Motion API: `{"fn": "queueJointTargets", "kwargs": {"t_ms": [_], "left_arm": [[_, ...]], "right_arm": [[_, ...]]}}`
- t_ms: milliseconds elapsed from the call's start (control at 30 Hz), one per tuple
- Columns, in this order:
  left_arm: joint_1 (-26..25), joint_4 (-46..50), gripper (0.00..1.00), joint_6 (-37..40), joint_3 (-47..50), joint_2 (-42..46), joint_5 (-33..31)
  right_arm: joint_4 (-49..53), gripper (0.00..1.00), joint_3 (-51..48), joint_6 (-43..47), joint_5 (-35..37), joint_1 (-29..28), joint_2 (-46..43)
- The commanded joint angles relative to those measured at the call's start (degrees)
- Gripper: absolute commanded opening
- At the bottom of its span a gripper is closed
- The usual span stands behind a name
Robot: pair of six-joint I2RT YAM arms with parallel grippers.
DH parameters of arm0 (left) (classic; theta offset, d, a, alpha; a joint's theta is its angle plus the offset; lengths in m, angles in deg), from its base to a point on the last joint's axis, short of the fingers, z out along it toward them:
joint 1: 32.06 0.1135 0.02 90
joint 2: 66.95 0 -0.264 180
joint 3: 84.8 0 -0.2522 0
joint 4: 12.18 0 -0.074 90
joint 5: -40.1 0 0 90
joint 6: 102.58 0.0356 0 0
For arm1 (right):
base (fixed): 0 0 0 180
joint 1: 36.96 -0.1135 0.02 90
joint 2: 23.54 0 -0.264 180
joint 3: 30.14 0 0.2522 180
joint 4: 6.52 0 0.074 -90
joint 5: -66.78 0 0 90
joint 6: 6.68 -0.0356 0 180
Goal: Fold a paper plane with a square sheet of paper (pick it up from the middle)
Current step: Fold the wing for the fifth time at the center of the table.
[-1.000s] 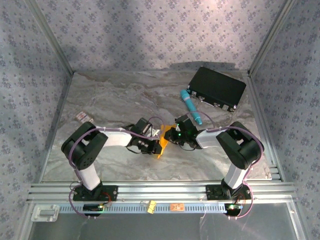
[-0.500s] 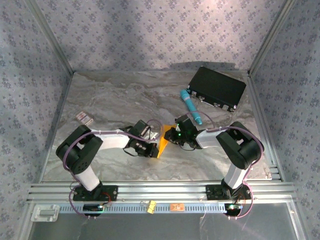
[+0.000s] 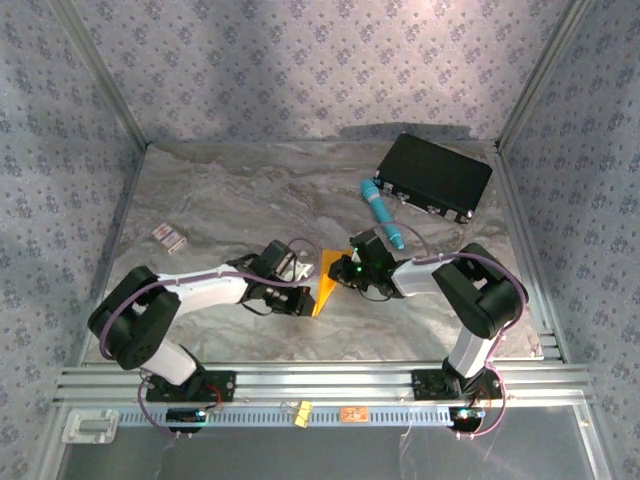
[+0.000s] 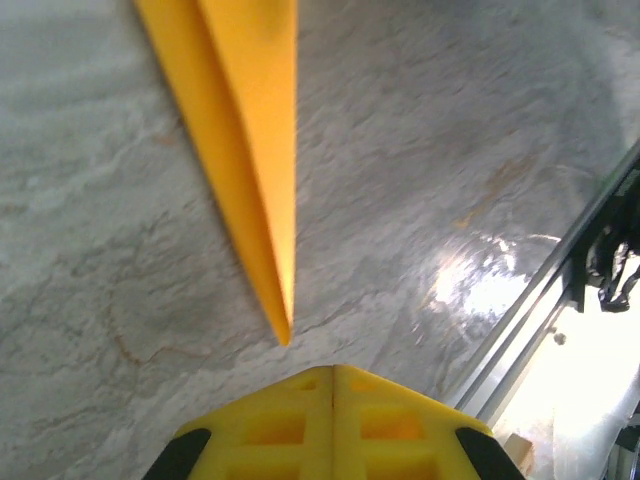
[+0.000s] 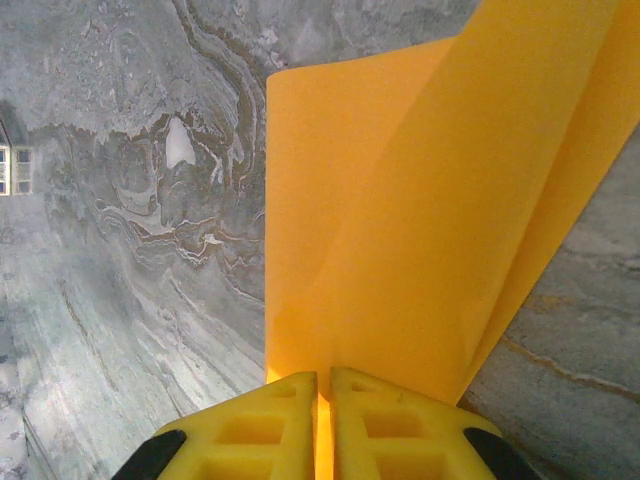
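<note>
The square sheet of paper is folded into a slim orange-yellow wedge, the paper plane (image 3: 324, 284), lying mid-table between the two arms. My right gripper (image 3: 337, 272) is shut on its wide end; in the right wrist view the paper (image 5: 420, 220) rises from between the yellow fingers (image 5: 250, 420) of that gripper (image 5: 323, 378) and curls over. My left gripper (image 3: 304, 301) is shut with nothing in it. In the left wrist view its closed tips (image 4: 333, 370) sit just short of the plane's pointed tip (image 4: 283, 335), not touching it.
A teal pen-like cylinder (image 3: 383, 213) and a black box (image 3: 434, 176) lie at the back right. A small white-and-red card (image 3: 168, 236) lies at the left, also seen as a card (image 5: 12, 170) in the right wrist view. A metal rail (image 3: 320, 380) runs along the near edge.
The left arm's elbow has swung down and to the left while its gripper stayed by the paper. The paper now shows as a longer, flatter wedge. The right arm has not moved.
</note>
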Motion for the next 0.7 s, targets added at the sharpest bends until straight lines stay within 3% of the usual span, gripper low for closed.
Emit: {"fn": "queueJointTargets", "kwargs": {"t_ms": [0, 400, 667], "left_arm": [[-0.2, -3.7, 0.04, -2.1, -2.0, -0.8, 3.0], [-0.1, -2.5, 0.04, -0.2, -3.6, -10.9, 3.5], [-0.1, 0.8, 0.04, 0.8, -0.5, -8.3, 2.6]], "right_arm": [[5.0, 0.13, -0.8, -0.4, 2.6, -1.4, 4.5], [5.2, 0.13, -0.6, -0.2, 2.6, -1.4, 4.4], [5.1, 0.13, -0.9, -0.1, 2.6, -1.4, 4.4]]}}
